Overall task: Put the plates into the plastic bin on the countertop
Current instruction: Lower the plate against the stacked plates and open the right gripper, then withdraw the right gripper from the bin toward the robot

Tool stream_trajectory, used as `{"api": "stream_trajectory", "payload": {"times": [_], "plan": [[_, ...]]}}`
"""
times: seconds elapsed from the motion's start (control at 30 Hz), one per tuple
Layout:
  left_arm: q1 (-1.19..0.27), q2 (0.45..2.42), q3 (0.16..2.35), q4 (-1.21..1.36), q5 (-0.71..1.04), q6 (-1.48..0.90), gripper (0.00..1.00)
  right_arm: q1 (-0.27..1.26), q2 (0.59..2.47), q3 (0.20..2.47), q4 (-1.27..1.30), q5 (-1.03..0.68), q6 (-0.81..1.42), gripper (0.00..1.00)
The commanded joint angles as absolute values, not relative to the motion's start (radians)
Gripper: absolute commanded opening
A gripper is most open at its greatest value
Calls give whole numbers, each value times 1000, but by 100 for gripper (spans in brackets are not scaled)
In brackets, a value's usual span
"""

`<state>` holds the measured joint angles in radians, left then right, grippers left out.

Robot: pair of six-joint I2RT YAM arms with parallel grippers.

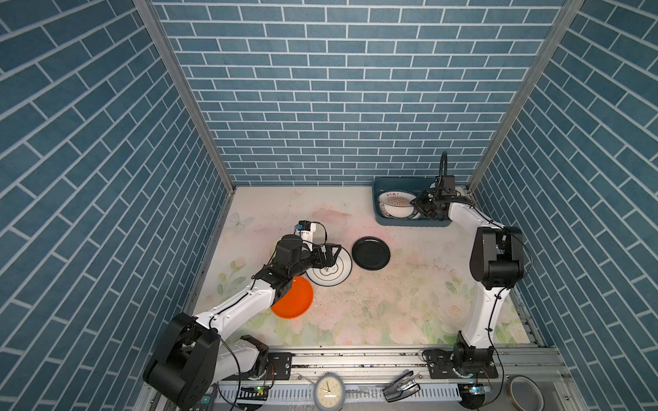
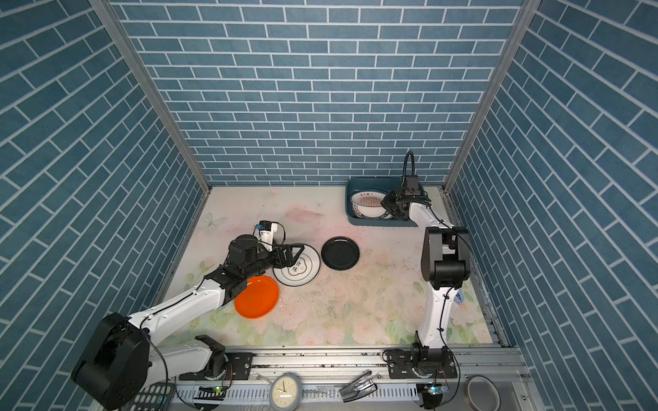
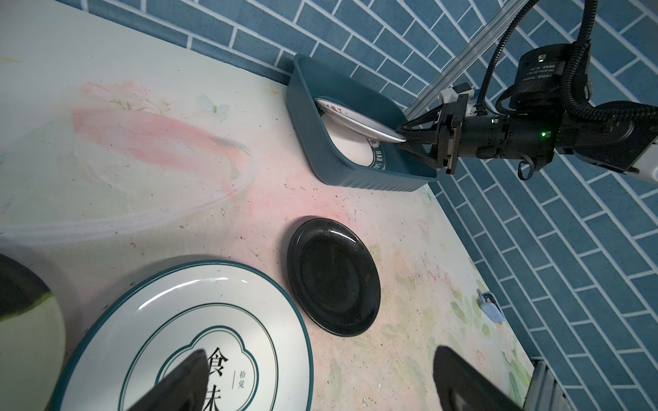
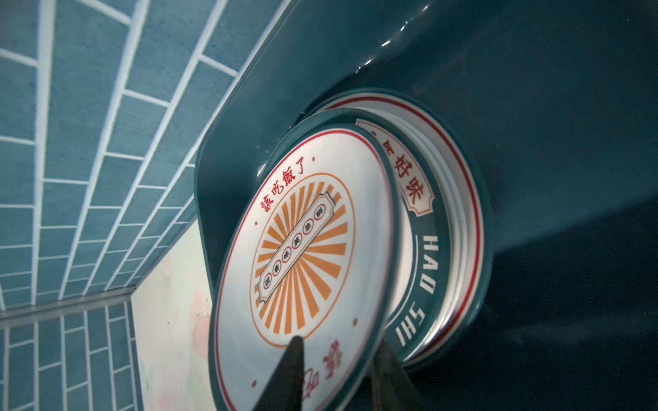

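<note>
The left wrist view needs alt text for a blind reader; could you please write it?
The open left hand hangs over a teal-rimmed white plate beside a black plate on the floral countertop. Beyond, the right hand straddles the rim of a tilted plate in the teal bin.

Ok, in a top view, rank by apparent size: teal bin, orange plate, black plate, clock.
1. Dark teal rectangular plastic bin.
2. Round orange plate and round black plate: near alike, orange partly hidden.
3. Round pale clock.
</note>
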<state>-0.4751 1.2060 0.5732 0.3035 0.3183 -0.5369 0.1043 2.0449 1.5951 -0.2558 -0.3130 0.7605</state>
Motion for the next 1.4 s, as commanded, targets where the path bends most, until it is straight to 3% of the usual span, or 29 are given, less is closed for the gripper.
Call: {"api": "stream_trajectory", "payload": {"times": [0.0, 0.37, 0.73, 1.37], "plan": [[-471, 1191, 561, 301, 308, -522, 99, 109, 2049, 1620, -261, -331, 738, 44], [-471, 1191, 562, 295, 304, -521, 100, 109, 2020, 1604, -286, -311, 721, 67], [-469, 1197, 563, 287, 286, -518, 100, 110, 1884, 1531, -275, -291, 705, 67], [-470, 1200, 580, 201, 183, -480, 100, 135, 1404, 1088, -174, -337, 724, 69]]}}
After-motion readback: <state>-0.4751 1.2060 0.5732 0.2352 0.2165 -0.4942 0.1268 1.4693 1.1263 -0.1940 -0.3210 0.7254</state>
